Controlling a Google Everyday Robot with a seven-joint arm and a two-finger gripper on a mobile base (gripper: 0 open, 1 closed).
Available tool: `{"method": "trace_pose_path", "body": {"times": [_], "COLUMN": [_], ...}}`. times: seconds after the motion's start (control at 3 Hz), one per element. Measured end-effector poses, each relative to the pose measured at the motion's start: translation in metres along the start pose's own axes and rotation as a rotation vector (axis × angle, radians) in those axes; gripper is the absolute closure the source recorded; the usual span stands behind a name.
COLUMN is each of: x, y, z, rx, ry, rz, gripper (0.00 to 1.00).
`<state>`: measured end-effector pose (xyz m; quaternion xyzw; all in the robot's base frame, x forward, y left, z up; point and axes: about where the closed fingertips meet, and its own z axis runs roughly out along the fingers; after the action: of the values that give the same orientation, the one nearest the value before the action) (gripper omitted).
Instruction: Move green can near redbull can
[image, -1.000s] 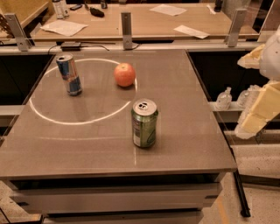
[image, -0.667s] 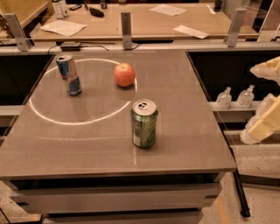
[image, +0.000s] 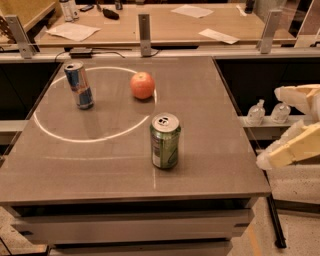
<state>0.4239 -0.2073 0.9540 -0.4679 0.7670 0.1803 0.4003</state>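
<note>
The green can (image: 165, 141) stands upright on the grey table (image: 210, 125), right of centre and toward the front. The redbull can (image: 79, 85) stands upright at the table's back left, slim, blue and silver. My gripper (image: 282, 125) is at the right edge of the view, off the table's right side and well apart from the green can. Its two pale fingers (image: 290, 150) are spread apart and hold nothing.
An orange-red apple (image: 142, 85) sits between the two cans, toward the back. A bright ring of light (image: 55, 136) lies on the table top. Behind stands a wooden desk (image: 170, 25) with papers and metal posts. Two small bottles (image: 256, 113) sit low on the right.
My gripper has moved down at the edge of the view. The cans and the apple have not moved.
</note>
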Motion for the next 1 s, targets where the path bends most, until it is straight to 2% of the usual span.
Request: {"method": "trace_pose_path", "body": {"times": [0.33,0.67,1.0], "x": [-0.032,-0.032,-0.027], "y": [0.027,0.029,0.040], "z": [0.047,0.051,0.060], "rx": [-0.083,-0.086,-0.095], "ry": [-0.078,-0.067,-0.095], "rz": [-0.029,-0.026,-0.001], "gripper": [0.00,0.00,0.00]}}
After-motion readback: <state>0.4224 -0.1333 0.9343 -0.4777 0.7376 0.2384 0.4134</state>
